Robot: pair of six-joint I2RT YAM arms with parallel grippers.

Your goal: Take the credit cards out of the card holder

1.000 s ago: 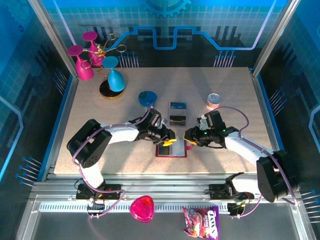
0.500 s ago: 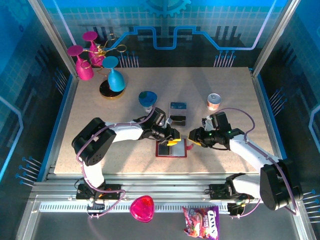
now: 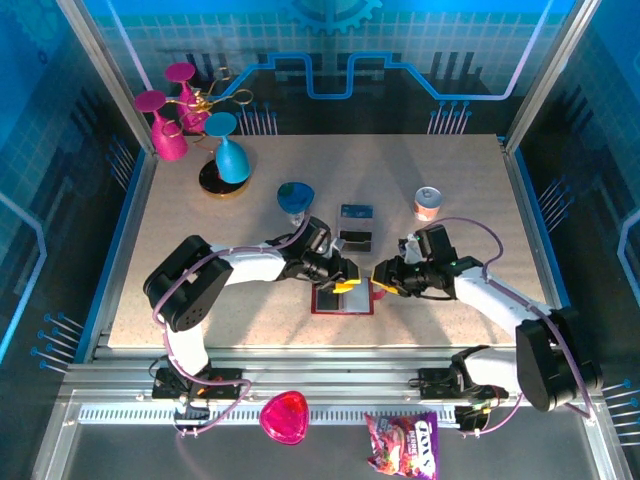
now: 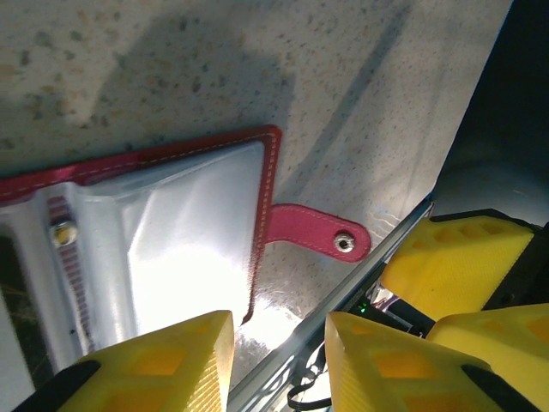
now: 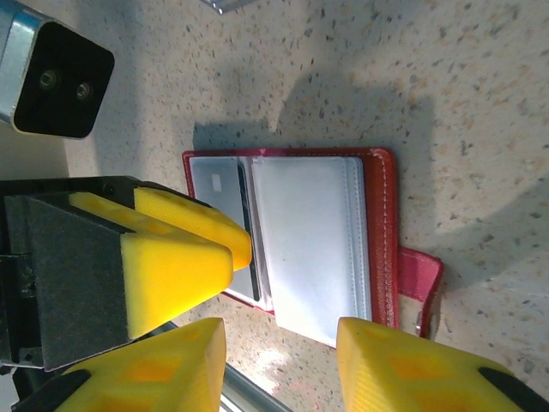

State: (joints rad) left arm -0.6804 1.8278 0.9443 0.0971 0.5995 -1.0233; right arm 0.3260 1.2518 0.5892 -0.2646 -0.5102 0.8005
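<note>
The dark red, leather-like bifold card holder (image 5: 309,240) lies open and flat on the speckled table (image 3: 450,170), directly beneath my left gripper (image 4: 279,333) and right gripper (image 5: 281,336). Both pairs of blocky yellow fingers (image 5: 171,369) stand partly apart, holding nothing. Its glossy pale pockets glare white, so I cannot make out their contents. A blue card (image 3: 357,211) and a dark card (image 3: 355,240) lie just beyond it.

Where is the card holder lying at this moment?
In the top view, the card holder lies open on the table near its front edge, close to the left gripper and the right gripper, with the dark card just beyond it.
</note>
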